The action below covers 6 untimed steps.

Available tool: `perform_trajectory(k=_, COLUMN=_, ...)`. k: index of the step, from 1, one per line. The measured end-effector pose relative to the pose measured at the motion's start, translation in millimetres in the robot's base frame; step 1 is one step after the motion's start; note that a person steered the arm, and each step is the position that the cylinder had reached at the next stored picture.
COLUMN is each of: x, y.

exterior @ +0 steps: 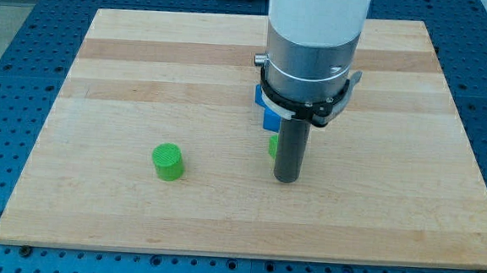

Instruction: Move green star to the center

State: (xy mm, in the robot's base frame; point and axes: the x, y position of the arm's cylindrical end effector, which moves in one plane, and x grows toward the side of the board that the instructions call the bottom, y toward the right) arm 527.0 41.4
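My tip [286,179] rests on the wooden board [146,71] a little right of its middle. A small sliver of a green block [272,147] shows just left of the rod, touching or nearly touching it; its shape is hidden by the rod. A blue block [268,113] sits just above it, mostly hidden behind the arm's grey collar. A green cylinder [168,161] stands apart at the view's lower left, well left of my tip.
The arm's wide white and grey body [313,39] covers the board's upper middle. The board lies on a blue perforated table [22,21], which shows around all its edges.
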Motion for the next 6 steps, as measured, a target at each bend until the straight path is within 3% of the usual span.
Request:
perform_trajectory(k=3, x=3, y=-48)
perform_trajectory(k=6, x=-25, y=-5)
